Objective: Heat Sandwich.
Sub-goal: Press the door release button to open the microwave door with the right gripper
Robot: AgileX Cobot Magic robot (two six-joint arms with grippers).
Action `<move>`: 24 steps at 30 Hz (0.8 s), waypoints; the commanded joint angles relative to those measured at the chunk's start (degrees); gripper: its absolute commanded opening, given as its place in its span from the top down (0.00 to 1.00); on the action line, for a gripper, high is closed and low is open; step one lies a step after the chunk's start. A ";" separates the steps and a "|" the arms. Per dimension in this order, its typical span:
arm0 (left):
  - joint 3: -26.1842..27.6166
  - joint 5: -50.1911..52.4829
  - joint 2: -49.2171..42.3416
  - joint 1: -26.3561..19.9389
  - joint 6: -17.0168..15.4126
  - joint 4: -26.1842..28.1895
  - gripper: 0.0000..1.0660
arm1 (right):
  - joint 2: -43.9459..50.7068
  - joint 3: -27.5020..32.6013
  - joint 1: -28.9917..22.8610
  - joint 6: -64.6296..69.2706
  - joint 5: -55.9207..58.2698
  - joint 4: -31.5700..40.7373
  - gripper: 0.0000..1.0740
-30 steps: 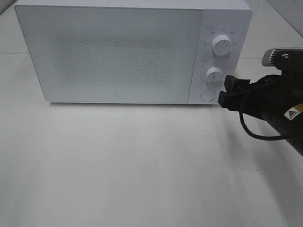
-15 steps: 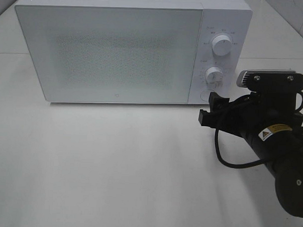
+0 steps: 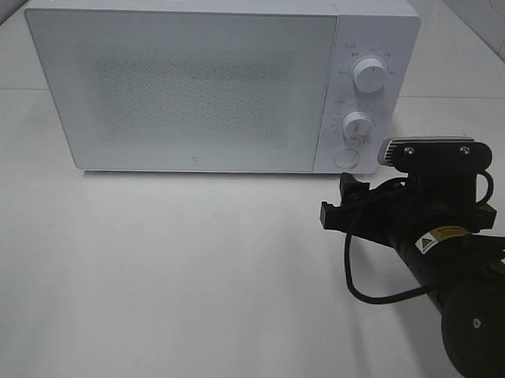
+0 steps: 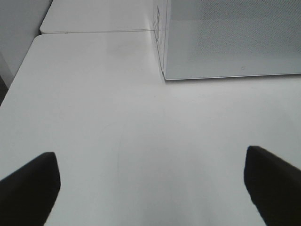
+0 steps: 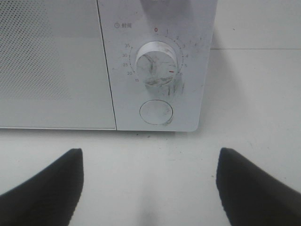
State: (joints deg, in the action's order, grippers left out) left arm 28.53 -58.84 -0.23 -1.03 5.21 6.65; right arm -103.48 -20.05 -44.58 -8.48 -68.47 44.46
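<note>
1. The microwave (image 3: 198,87) stands on the table (image 3: 150,277) towards 12 o'clock in the high view. Its door (image 3: 181,91) is shut.
2. The control panel sits at 3 o'clock of the door. It carries an upper knob (image 3: 369,76), a lower knob (image 3: 358,125) at 6 o'clock of that, and a round button (image 3: 346,157) lowest.
3. The sandwich shows in no view, and the frosted door hides the inside, so I cannot tell where it is.
4. The right gripper (image 3: 338,199) hovers at about 4 o'clock of the microwave's middle, aimed towards 10 o'clock. The button lies at its 12 o'clock, near but apart.
5. Its jaws stand released and well spread, with nothing between them.
6. A black cable (image 3: 374,284) loops under the right arm at 5 o'clock of the gripper.
7. The right wrist view shows the right gripper (image 5: 150,155) facing the panel, with the lower knob (image 5: 157,63) and the button (image 5: 156,112) ahead of the gap. The knob's face has dark smudges.
8. The left gripper (image 4: 150,155) shows only in its own wrist view. Its jaws are released as wide as they go and grasp nothing.
9. It faces bare table (image 4: 94,117), with the microwave (image 4: 225,37) well ahead of it.
</note>
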 commanded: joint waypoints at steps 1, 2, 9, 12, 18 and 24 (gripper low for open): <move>-0.23 0.00 -1.60 -0.17 -0.17 0.17 0.03 | 0.11 0.11 -0.29 -0.74 -1.03 -0.23 0.29; -0.23 0.00 -1.60 -0.17 -0.17 0.17 0.03 | 0.11 0.11 -0.29 -0.52 -1.03 -0.23 0.29; -0.23 0.00 -1.60 -0.17 -0.17 0.17 0.03 | 0.11 0.11 -0.29 4.64 -1.20 -0.23 0.29; -0.23 0.00 -1.60 -0.17 -0.17 0.17 0.03 | 0.11 0.11 -0.29 8.08 -1.26 -0.23 0.29; -0.23 0.00 -1.60 -0.17 -0.17 0.17 0.03 | 0.11 0.11 -0.29 26.36 -1.26 -0.23 0.29; -0.23 0.00 -1.60 -0.17 -0.17 0.17 0.03 | 0.11 0.11 -0.29 49.22 -1.26 -0.52 0.29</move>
State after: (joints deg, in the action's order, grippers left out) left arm 28.53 -58.84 -0.23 -1.03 5.21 6.65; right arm -103.48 -20.05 -44.58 30.19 -68.58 44.69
